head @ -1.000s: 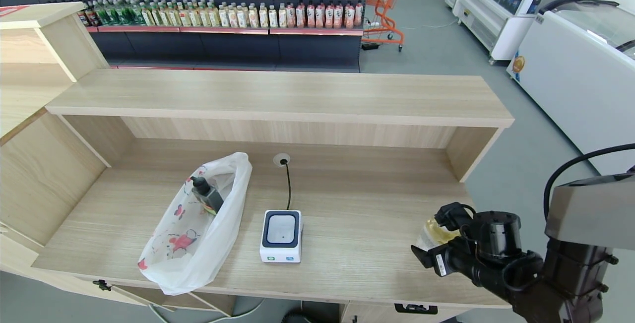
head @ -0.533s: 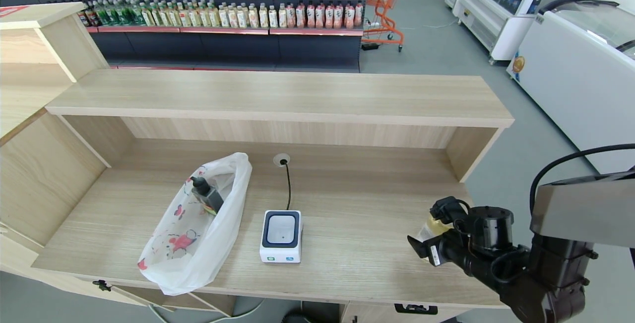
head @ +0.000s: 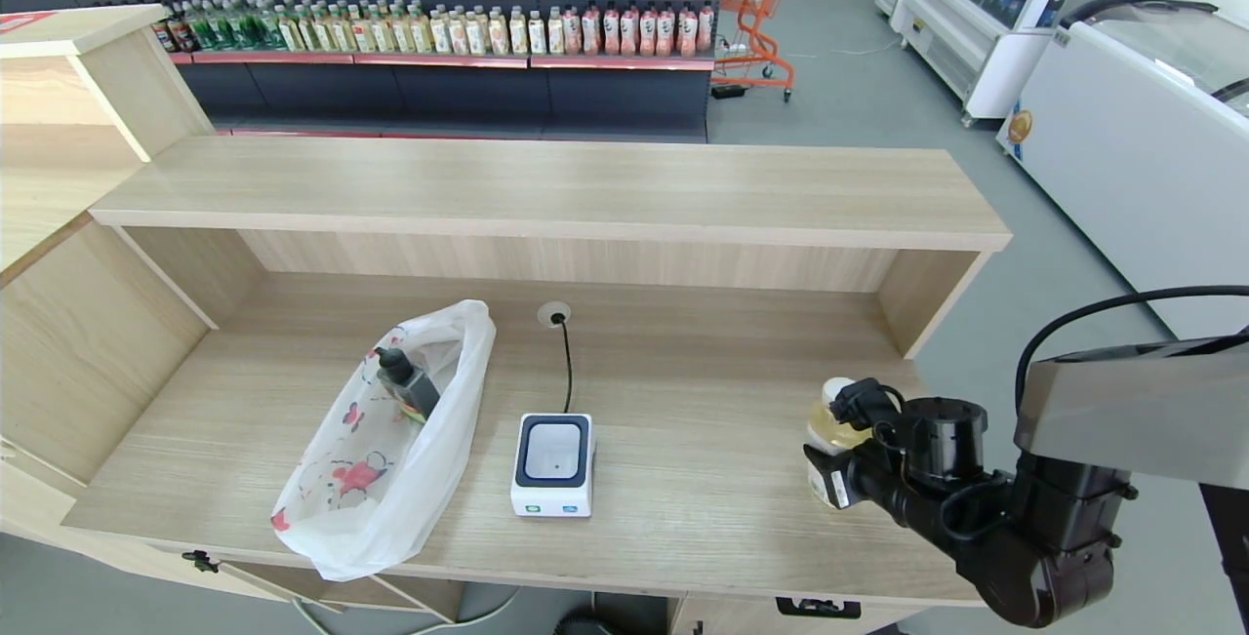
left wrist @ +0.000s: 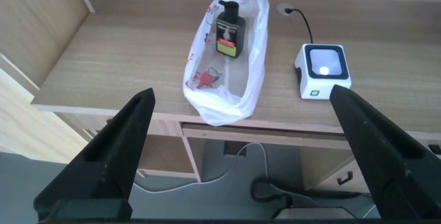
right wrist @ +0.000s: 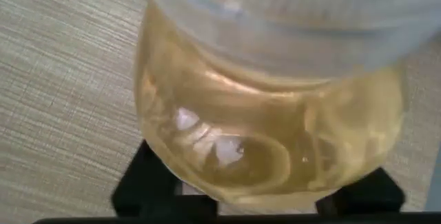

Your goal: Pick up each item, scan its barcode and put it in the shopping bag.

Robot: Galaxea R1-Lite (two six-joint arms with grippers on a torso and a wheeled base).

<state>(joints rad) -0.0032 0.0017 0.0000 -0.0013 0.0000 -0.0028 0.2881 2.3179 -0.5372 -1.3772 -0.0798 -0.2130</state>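
A clear bottle [head: 823,422] of yellow liquid with a white cap is at the right end of the wooden counter [head: 683,401]. My right gripper [head: 841,445] is closing on it, and in the right wrist view the bottle [right wrist: 275,114] sits close up between the dark fingers [right wrist: 148,182]. A white floral shopping bag [head: 390,459] lies open on the left with a dark pump bottle [head: 405,383] inside. The white barcode scanner [head: 553,462] stands mid-counter. My left gripper [left wrist: 241,96] hangs open, off the counter's front edge, facing the bag [left wrist: 227,93] and scanner [left wrist: 324,69].
The scanner's black cable [head: 567,362] runs back to a hole in the counter. A raised shelf [head: 546,186] spans the back and a wooden side wall [head: 88,342] closes the left. Store shelves and freezers stand behind.
My right arm has moved left and slightly further onto the counter to the bottle. The bottle now has its white cap showing. Bag and scanner are unmoved.
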